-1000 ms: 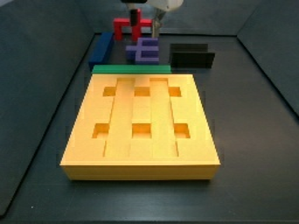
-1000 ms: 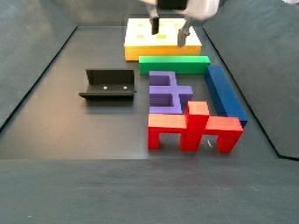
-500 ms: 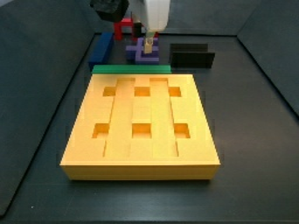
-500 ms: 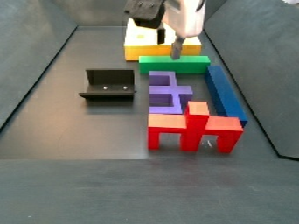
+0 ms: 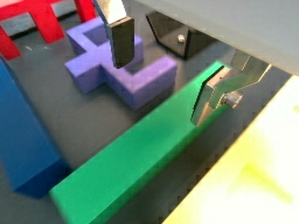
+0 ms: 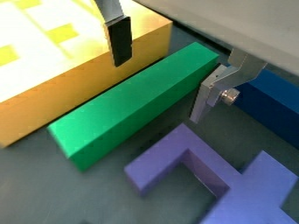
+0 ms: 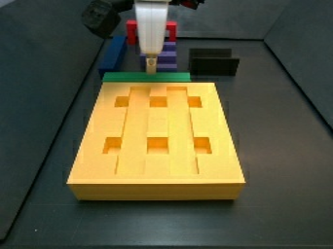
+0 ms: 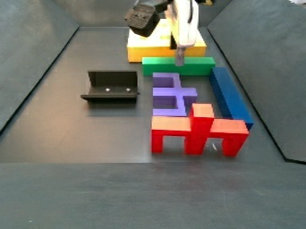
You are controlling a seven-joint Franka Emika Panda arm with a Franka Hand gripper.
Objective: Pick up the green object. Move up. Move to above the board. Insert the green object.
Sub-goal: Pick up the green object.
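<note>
1. I am seeing the gripper (image 8: 178, 59) hanging directly over the green object (image 8: 178, 63), fingertips still a little above the bar.
2. In both wrist views the fingers (image 6: 118, 38) are standing apart, one on each long side of the green object (image 6: 138, 102); nothing is clamped between them. The pads are not touching the bar.
3. The green object (image 7: 147, 76) is lying flat on the floor, pressed along the far short edge of the board (image 7: 156, 180), running across its width.
4. The board (image 6: 47, 87) is showing as a yellow-orange wall just beside the bar in a wrist view.
5. On the bar's other side, the purple block (image 8: 173, 93) is sitting near it, the blue bar (image 8: 231, 94) beside that, the red piece (image 8: 198, 130) beyond.
6. The fixture (image 8: 109, 87) is standing apart from the pieces.
</note>
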